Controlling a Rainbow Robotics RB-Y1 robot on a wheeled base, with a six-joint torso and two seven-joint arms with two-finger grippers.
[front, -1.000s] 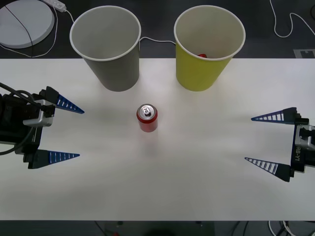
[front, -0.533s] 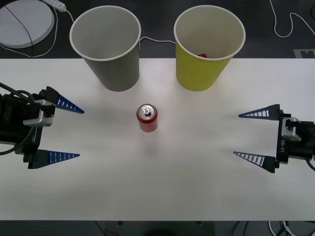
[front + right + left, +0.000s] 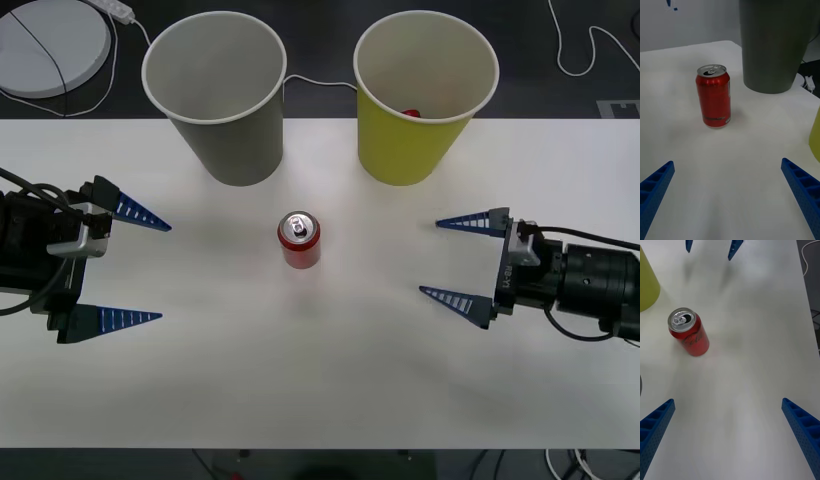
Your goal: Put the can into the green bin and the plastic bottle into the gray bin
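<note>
I have brought the right gripper in across the tabletop toward the can, jaws wide, so the grasp looks close, while the can stands upright before the gray bin and green bin.

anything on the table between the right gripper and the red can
Nothing: the white table is bare between the open right gripper and the small red drink can, as the front and right wrist views show.
</note>
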